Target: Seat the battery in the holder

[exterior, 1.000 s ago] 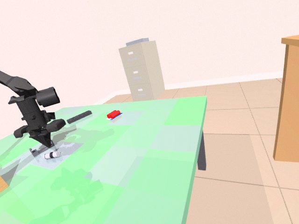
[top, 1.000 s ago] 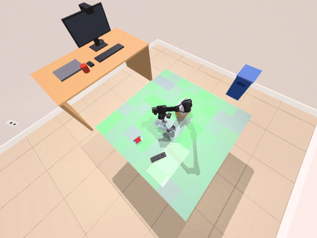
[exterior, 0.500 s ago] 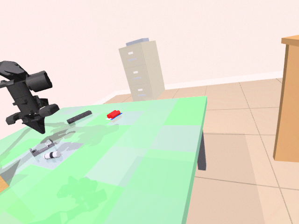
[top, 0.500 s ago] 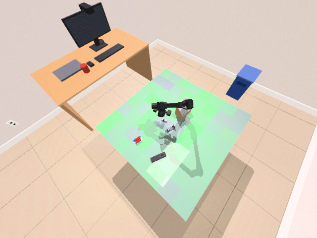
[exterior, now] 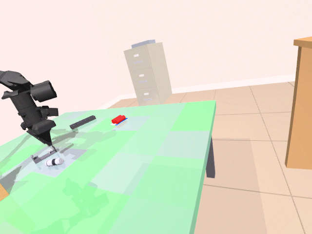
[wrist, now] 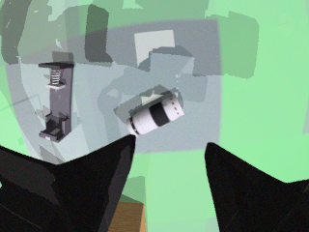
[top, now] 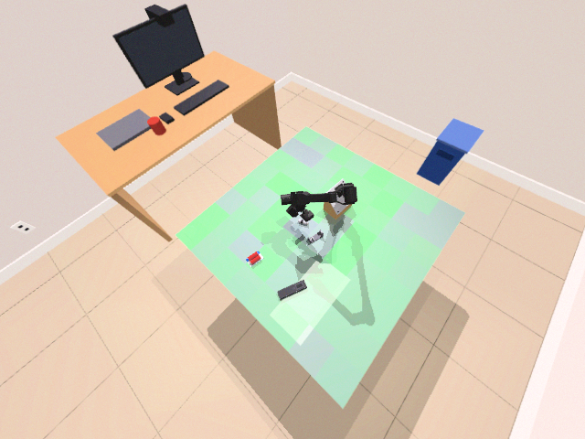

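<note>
The white battery point(top: 303, 220) point(exterior: 49, 162) point(wrist: 143, 121) with a black band lies on its side on the table, outside the holder. In the wrist view it is slanted. Which end is the terminal is hard to tell. The grey holder point(top: 314, 237) point(exterior: 45, 157) point(wrist: 61, 99) is empty beside it, to the left in the wrist view, its spring at the top end and its lip at the bottom end. My gripper point(top: 299, 214) point(wrist: 171, 145) is partly open and empty, above the table close to the battery. The left fingertip appears next to the battery's lower-left end in the wrist view.
A dark remote-like bar point(top: 292, 290) point(exterior: 83, 122) and a red two-cylinder object point(top: 254, 258) point(exterior: 118, 119) lie farther off on the table. A wooden block point(top: 333, 210) point(exterior: 3, 192) point(wrist: 126, 216) stands near the arm's base. A desk point(top: 94, 163) is beyond the table.
</note>
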